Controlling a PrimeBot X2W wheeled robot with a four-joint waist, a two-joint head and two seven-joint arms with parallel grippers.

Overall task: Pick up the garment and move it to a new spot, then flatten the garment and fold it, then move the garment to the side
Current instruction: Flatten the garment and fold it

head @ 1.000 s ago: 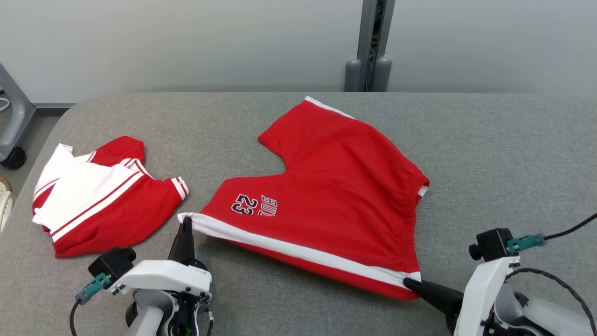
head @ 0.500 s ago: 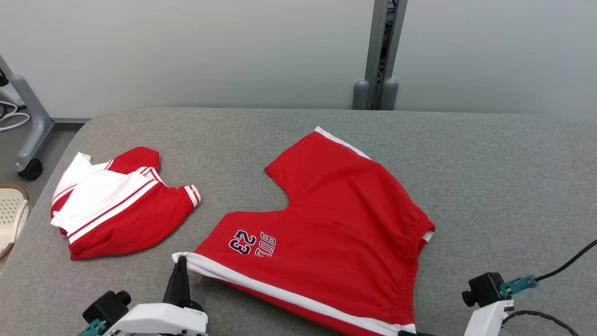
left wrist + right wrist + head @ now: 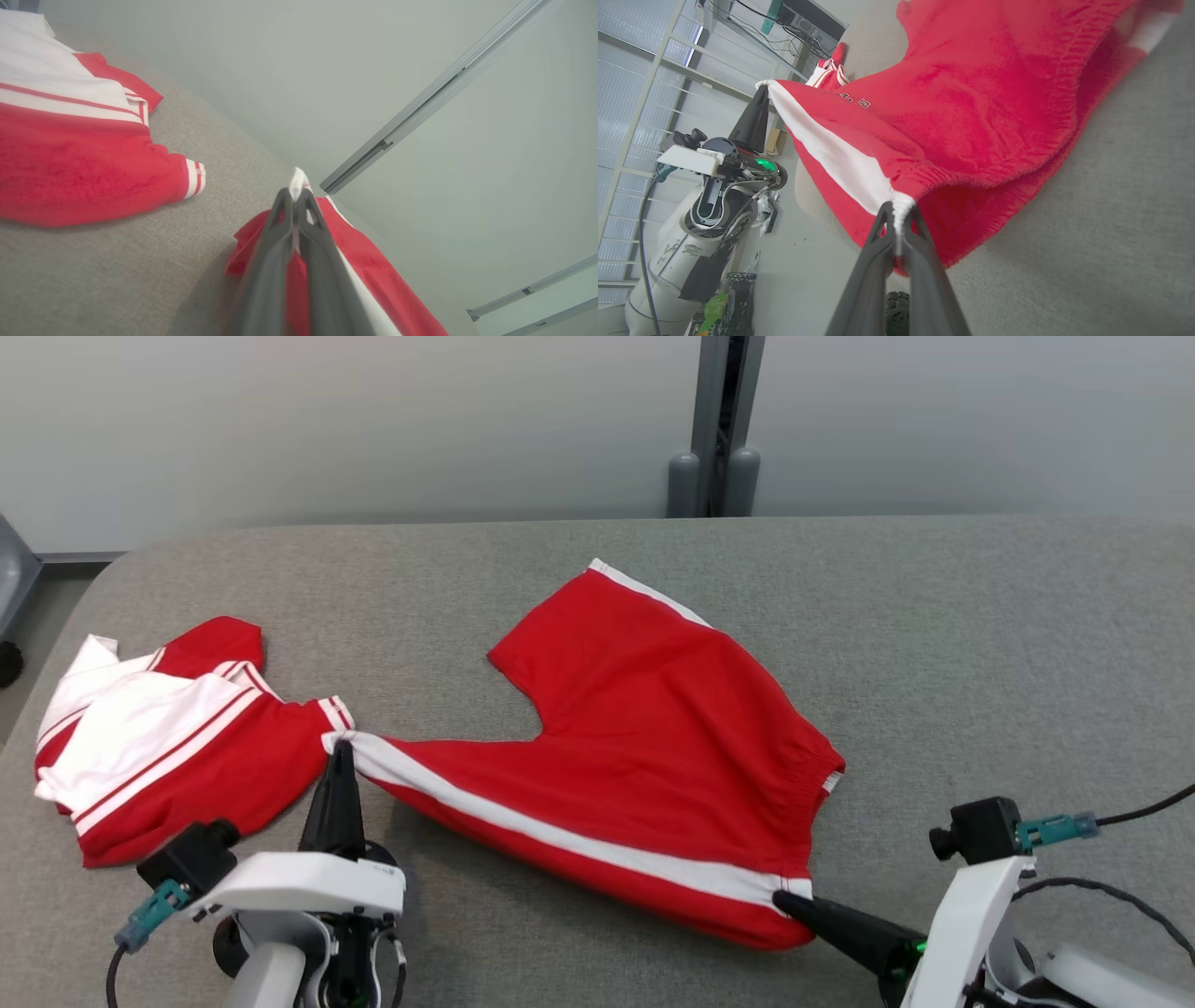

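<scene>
Red shorts (image 3: 653, 747) lie by the near edge of the tabletop (image 3: 980, 644), striped side stretched taut and raised — left gripper (image 3: 338, 749) and right gripper (image 3: 786, 899) each clamped on a corner — probably for folding over.

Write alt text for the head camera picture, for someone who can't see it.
Red shorts with a white side stripe are spread on a grey table, the striped edge pinched at each end by the left end effector and right end effector. A crumpled red and white garment lies to their left.
</scene>
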